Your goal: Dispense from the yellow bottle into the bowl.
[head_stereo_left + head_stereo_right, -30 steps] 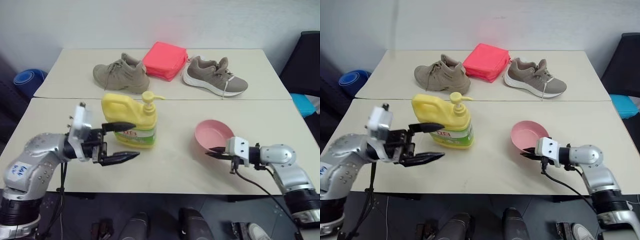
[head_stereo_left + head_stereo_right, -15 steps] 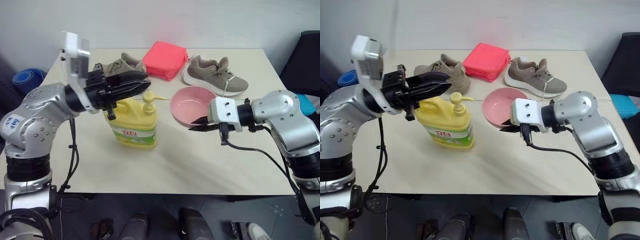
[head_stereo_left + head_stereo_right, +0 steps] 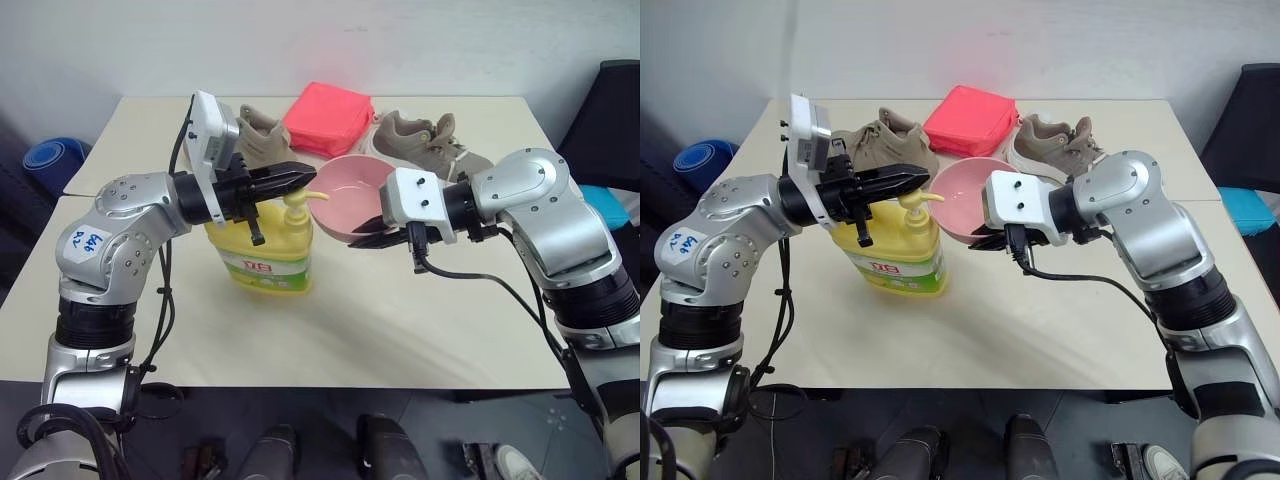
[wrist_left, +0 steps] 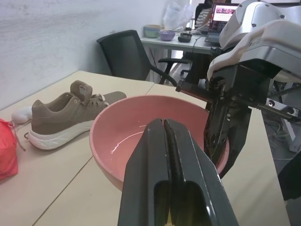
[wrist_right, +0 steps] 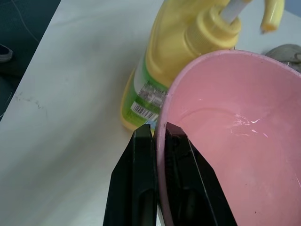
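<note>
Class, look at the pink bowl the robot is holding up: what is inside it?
The bowl looks empty: smooth pink inner wall with bright glints, no liquid visible. In the left wrist view the shut left gripper covers part of its front.

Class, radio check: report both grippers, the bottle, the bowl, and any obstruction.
Left gripper shut, empty, above yellow bottle pump. Right gripper shut on bowl rim, bowl raised beside spout. Nothing in the way.

My head's two eyes looked forward and down over the pale beige desk [image 3: 400, 340]; both wrist cameras sat close, sharing the small shallow pink plastic bowl [image 4: 122, 136].
</note>
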`<move>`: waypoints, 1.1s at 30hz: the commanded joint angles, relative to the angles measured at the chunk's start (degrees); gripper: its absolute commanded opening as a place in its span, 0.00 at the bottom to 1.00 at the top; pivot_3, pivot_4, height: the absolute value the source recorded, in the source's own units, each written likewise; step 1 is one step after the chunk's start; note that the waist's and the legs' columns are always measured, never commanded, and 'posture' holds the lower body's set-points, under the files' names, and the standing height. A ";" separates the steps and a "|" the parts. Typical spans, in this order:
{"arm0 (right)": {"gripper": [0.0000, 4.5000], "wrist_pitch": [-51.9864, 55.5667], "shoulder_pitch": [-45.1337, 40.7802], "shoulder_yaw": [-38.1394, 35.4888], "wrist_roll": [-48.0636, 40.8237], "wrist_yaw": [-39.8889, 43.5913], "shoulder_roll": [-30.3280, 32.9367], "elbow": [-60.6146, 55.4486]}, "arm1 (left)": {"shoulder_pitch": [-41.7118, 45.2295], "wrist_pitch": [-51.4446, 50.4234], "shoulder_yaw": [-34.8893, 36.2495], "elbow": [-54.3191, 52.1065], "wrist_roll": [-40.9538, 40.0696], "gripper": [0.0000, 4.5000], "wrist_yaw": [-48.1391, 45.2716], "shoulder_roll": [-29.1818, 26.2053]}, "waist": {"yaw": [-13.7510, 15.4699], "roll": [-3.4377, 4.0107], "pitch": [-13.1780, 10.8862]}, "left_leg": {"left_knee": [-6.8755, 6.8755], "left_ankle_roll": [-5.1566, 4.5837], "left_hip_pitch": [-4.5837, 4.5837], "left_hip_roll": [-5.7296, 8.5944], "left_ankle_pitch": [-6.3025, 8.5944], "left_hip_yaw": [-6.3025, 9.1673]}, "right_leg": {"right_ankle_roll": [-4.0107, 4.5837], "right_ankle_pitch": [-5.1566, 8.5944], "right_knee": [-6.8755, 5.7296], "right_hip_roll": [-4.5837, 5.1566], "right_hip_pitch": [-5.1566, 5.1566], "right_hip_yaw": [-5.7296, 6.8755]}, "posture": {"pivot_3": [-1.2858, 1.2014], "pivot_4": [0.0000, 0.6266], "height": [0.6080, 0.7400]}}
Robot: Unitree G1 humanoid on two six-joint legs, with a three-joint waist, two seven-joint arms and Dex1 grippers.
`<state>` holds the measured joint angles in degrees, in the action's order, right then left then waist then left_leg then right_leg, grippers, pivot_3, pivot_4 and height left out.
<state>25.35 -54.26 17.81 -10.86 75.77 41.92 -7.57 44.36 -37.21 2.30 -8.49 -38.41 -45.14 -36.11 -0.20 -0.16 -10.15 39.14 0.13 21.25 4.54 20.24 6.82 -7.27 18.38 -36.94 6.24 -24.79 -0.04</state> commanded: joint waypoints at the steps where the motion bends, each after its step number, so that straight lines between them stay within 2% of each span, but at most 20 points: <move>1: 0.00 0.44 -1.23 -0.50 -0.62 0.46 -0.40 -1.51 | 0.93 -0.80 0.36 -1.15 0.89 0.01 -0.60 -0.94 | -0.03 0.00 0.00 | 0.00 0.00 0.00 0.01 0.00 0.00 | 0.00 0.00 -0.01 0.01 0.00 0.00 | 0.52 0.24 1.00; 17: 0.00 2.40 -0.47 -1.76 -2.26 -0.34 -1.84 -3.11 | -2.65 -6.48 -8.04 -2.43 7.36 0.01 -1.96 -5.02 | -0.06 0.01 0.08 | 0.01 0.00 -0.16 -0.01 0.00 0.00 | 0.00 0.00 -0.06 0.00 0.13 -0.02 | 0.52 0.24 1.00; 28: 0.00 3.27 0.15 -2.07 -2.90 -2.10 -2.21 -3.96 | -5.43 -9.07 -9.21 -2.49 8.27 0.01 -0.71 -5.36 | 0.01 0.02 0.57 | -0.02 0.00 -0.39 0.00 0.00 -0.01 | 0.00 0.00 0.00 0.00 0.29 -0.09 | 0.52 0.24 1.00; 33: 0.00 3.26 0.32 -2.02 -3.12 -2.52 -2.45 -4.05 | -6.08 -8.76 -9.55 -1.42 9.13 0.01 -0.38 -5.34 | 0.02 0.03 0.58 | -0.18 0.00 -0.77 0.00 0.01 -0.14 | 0.00 0.00 0.05 0.00 0.50 -0.21 | 0.52 0.24 1.00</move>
<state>28.96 -53.44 17.69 -12.89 73.76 39.91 -9.11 42.84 -40.98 -0.77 -13.25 -33.40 -45.39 -40.72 -0.19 -0.12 -9.57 38.96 0.13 20.46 4.53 20.26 6.69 -7.27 18.38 -36.89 6.24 -24.29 -0.27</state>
